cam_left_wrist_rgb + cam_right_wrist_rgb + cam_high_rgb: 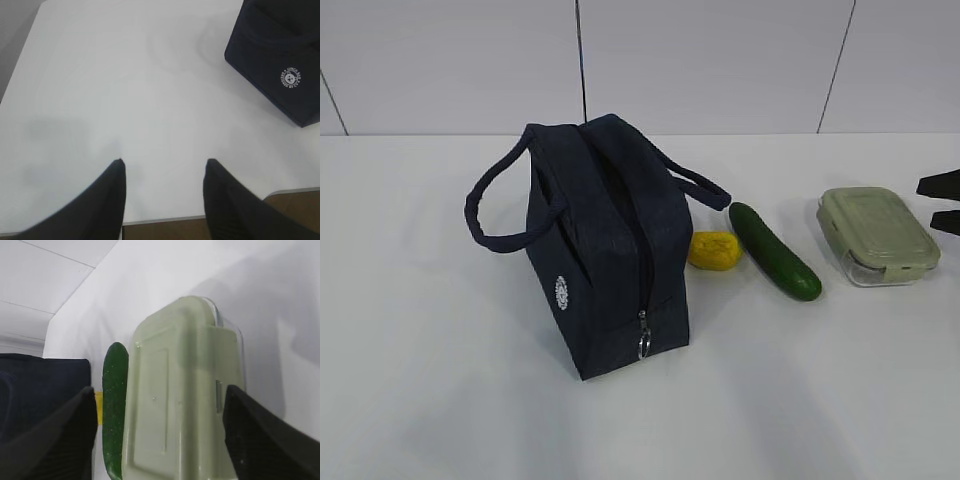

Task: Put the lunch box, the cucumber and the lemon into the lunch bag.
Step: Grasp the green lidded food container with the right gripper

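Bag unzipped on the table (420, 400), with lemon, cucumber and box lined up toward the right gripper.

The bag (600, 245) stands upright with its zipper open and the ring pull (644, 343) hanging at the near end; in the left wrist view its logo corner (291, 78) sits far ahead and to the right of the left gripper (164, 165), whose fingers are parted over bare table, grasping nothing. The box (876, 233), lid on, lies just ahead of the right gripper (942, 202); in the right wrist view it (182, 395) fills the gap between the spread fingers (255, 435), which do not touch it. The cucumber (773, 250) lies just beyond the box, by the left-hand fingertip. The lemon (714, 250) sits between cucumber and bag.
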